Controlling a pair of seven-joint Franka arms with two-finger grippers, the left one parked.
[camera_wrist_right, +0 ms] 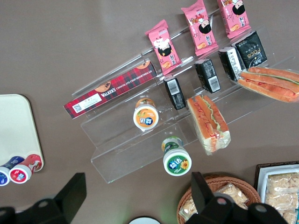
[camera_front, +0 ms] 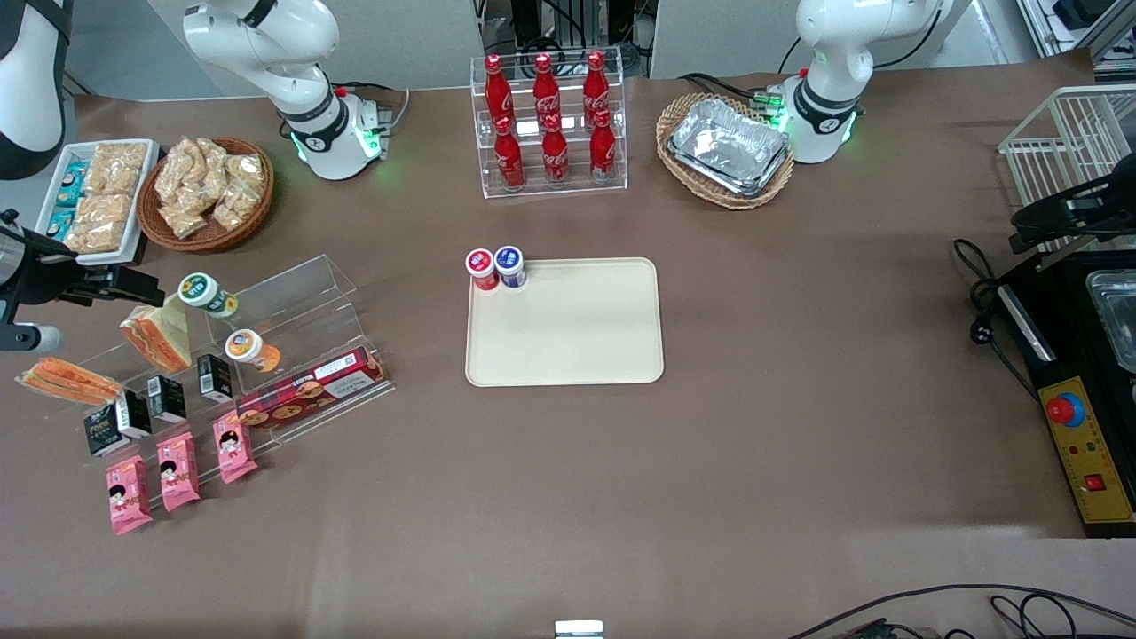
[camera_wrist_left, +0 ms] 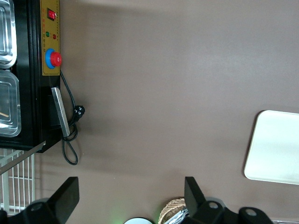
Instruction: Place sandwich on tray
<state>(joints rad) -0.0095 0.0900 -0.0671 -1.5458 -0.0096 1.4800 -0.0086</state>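
The sandwich (camera_front: 69, 380) (camera_wrist_right: 271, 84), a thin wrapped wedge with orange-red stripes, lies on the clear acrylic step stand (camera_front: 293, 302) toward the working arm's end of the table. The beige tray (camera_front: 568, 333) (camera_wrist_right: 14, 126) (camera_wrist_left: 275, 149) lies flat at the table's middle. My right gripper (camera_front: 124, 282) (camera_wrist_right: 138, 186) hovers above the stand, farther from the front camera than the sandwich and apart from it. Its fingers (camera_wrist_right: 72, 191) are spread wide and it is open, with nothing between them.
A thicker sandwich wedge (camera_front: 158, 335) (camera_wrist_right: 209, 123), two round tubs (camera_wrist_right: 177, 161), black cartons, pink snack packs (camera_front: 177, 470) and a biscuit box (camera_front: 311, 390) share the stand. Two cans (camera_front: 497, 266) stand on a tray corner. A snack basket (camera_front: 209, 191), cola rack (camera_front: 550, 124) and foil trays (camera_front: 728, 146) stand farther from the front camera.
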